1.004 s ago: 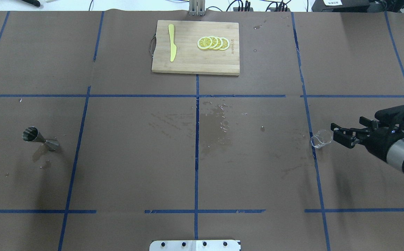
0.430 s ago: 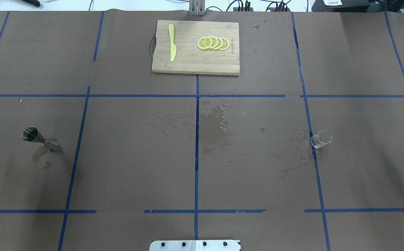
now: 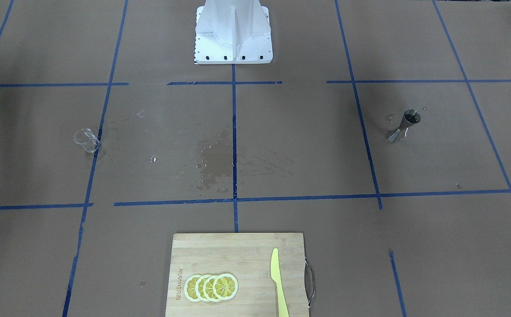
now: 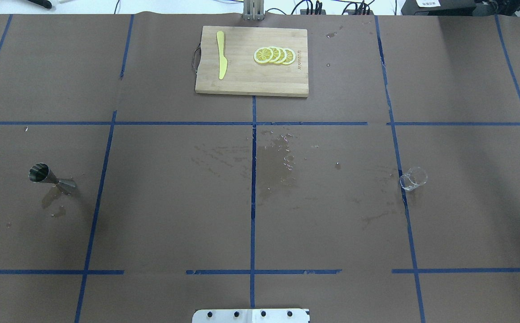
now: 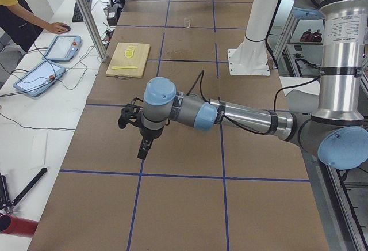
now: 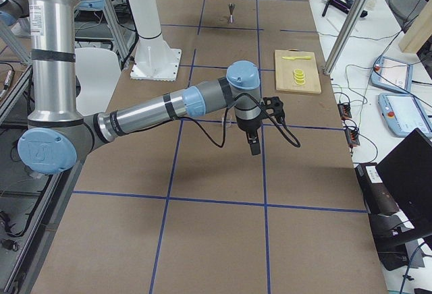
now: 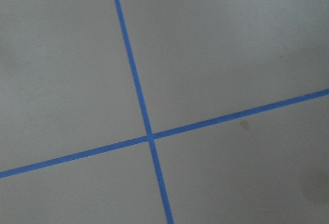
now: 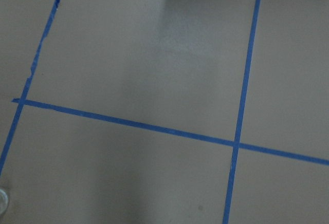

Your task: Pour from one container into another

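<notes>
The clear glass cup [image 4: 413, 178] [image 3: 86, 140] stands upright on the brown paper at the table's right side, alone. Far from it, the steel jigger [image 4: 49, 176] [image 3: 403, 125] stands at the table's left side. Neither gripper appears in the overhead or front views. In the exterior left view, the left gripper [image 5: 142, 146] hangs over bare paper past the jigger's end of the table. The right gripper [image 6: 254, 147] hangs likewise in the exterior right view, away from the cup. Both are open. Both wrist views show paper and blue tape, and the right one also the edge of the glass cup.
A wooden cutting board [image 4: 251, 85] with lemon slices [image 4: 274, 55] and a yellow knife [image 4: 221, 54] lies at the far middle. A wet patch [image 4: 278, 166] with droplets darkens the centre. The robot's white base [image 3: 233, 31] sits at the near edge.
The right gripper, which stood just beside the glass cup, has pulled away to the right and left the overhead view. The cup and the jigger have stayed where they were.
</notes>
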